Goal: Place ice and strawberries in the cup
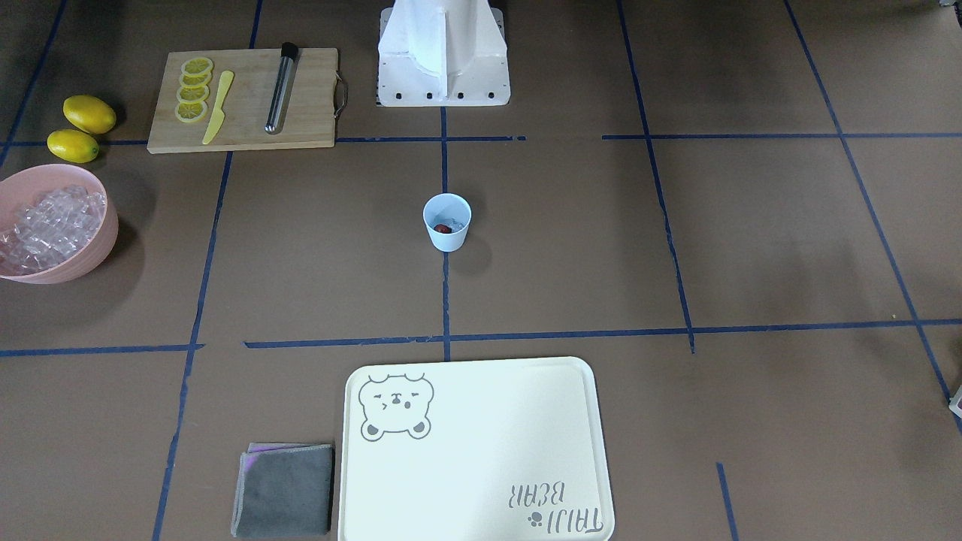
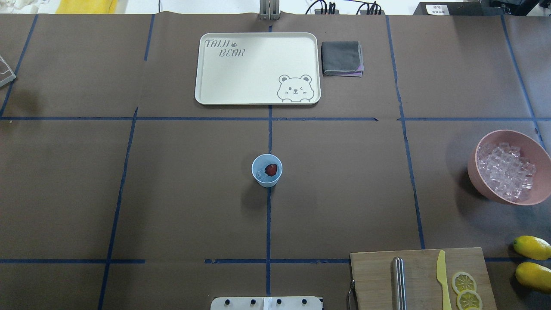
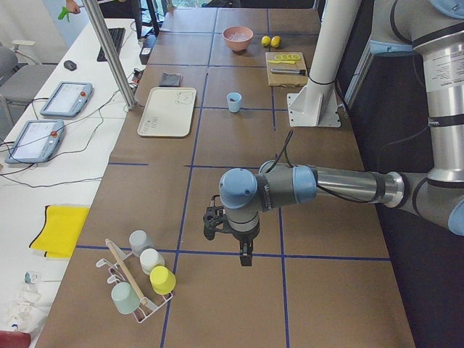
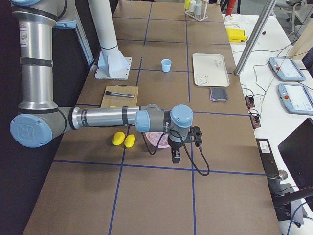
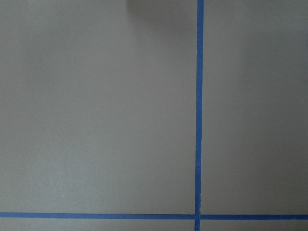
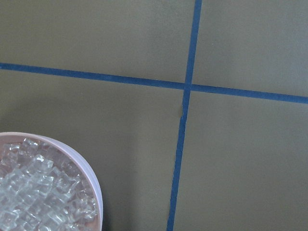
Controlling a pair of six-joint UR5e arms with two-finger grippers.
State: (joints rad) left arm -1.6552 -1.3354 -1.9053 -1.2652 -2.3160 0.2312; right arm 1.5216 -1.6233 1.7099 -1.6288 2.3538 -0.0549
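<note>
1. The pale-blue cup [image 2: 267, 170] stands upright in the middle of the counter, well apart from everything else.
2. Inside it I see one dark-red strawberry [image 2: 270, 169], with what looks like a clear cube just beside it.
3. The rest of the ice [image 2: 506, 170] is heaped in a pink bowl [image 2: 482, 185] near the counter's end on the robot's right.
4. The left gripper [image 3: 245, 255] hangs over bare counter toward the left end, pointing down. It shows only in a side view, so I cannot tell how far its claw is open but I see nothing held in it.
5. The right gripper [image 4: 176, 156] hangs near the right end, over bare counter beside the pink bowl. I cannot tell its claw's state either.
6. I judge the task close to done, with more ice the only likely step left.
7. For that step I would use the right arm, since it is nearest the bowl.
8. I would take a single cube from the top of the heap, not dig into it.
9. I would centre it over the cup's mouth and release it low, since the light cup could tip if it is bumped.
</note>
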